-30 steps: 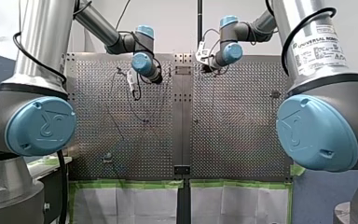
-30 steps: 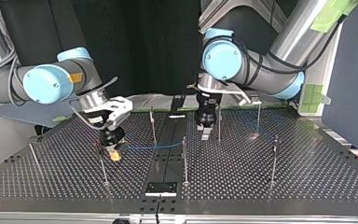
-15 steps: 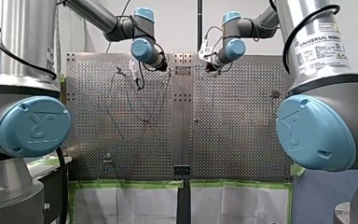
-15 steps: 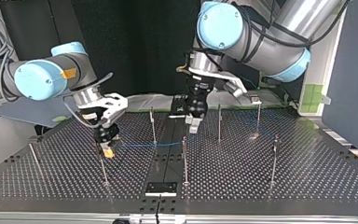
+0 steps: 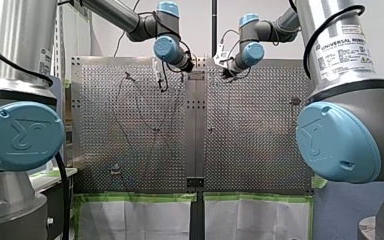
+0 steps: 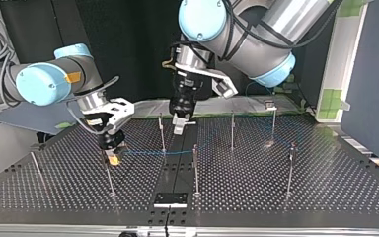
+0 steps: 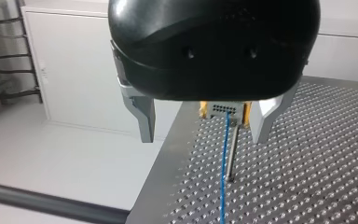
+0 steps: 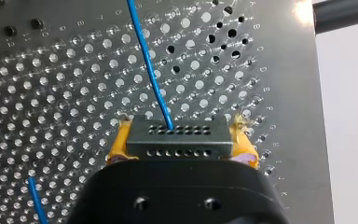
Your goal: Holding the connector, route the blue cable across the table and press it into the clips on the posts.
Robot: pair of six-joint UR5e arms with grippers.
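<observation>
Movement from our left gripper (image 6: 178, 127): it has swung across to the centre strip (image 6: 177, 165), fingers spread and empty, in line with the cable (image 6: 143, 153). Our right gripper (image 6: 112, 158) stays clamped on the connector (image 8: 179, 135) beside a post (image 6: 110, 180). Pressing looks next.

- My right gripper (image 6: 112, 158) is at the top view's left, low over the table (image 6: 286, 202), with the connector (image 8: 176, 135) pinched between its fingers.
- A post (image 6: 109, 178) stands just beside it, nearer the camera.
- The cable (image 6: 145, 152) runs from the connector toward the top view's right, past another post (image 6: 162, 133).
- My left gripper (image 6: 178, 127) hangs over the table's middle, behind the cable, fingers wide apart with nothing between them.
- More posts (image 6: 232, 131) stand at the top view's right.
</observation>
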